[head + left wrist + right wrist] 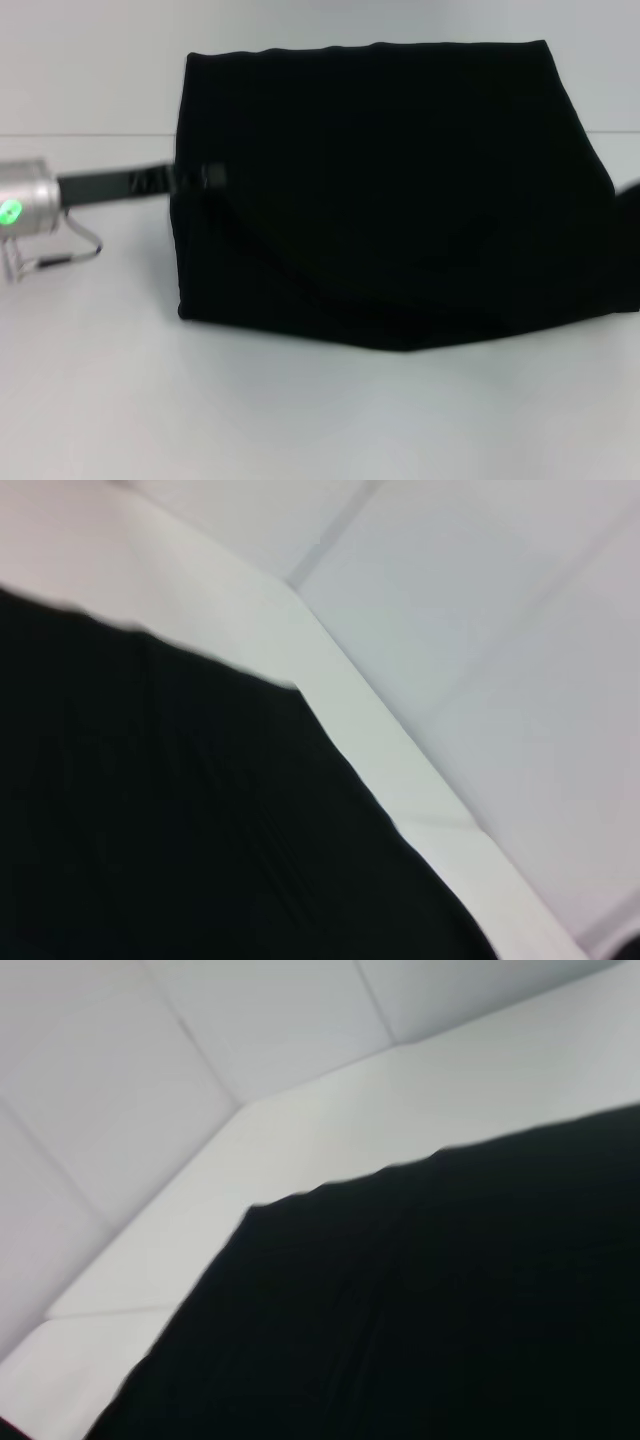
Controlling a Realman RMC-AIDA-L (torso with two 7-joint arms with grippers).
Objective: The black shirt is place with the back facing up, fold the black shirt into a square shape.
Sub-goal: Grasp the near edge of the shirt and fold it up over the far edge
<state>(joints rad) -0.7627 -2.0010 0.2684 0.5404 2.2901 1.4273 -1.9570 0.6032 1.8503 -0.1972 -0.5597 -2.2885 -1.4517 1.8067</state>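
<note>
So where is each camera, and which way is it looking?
Head view: sits on the robot's head, looking forward and down at the black shirt on the white table; the left arm reaches in to the shirt's left edge.
Left wrist view: rides on the left arm, facing the shirt and the table's edge; none of the robot's own body shows.
Right wrist view: rides on the right arm, facing the shirt too; none of its arm is clearly seen.
Shared: all three show the shirt and table.

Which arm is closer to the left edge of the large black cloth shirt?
Left. The left arm reaches in to the black cloth shirt at its left edge; the right arm barely shows at the shirt's far right side.
</note>
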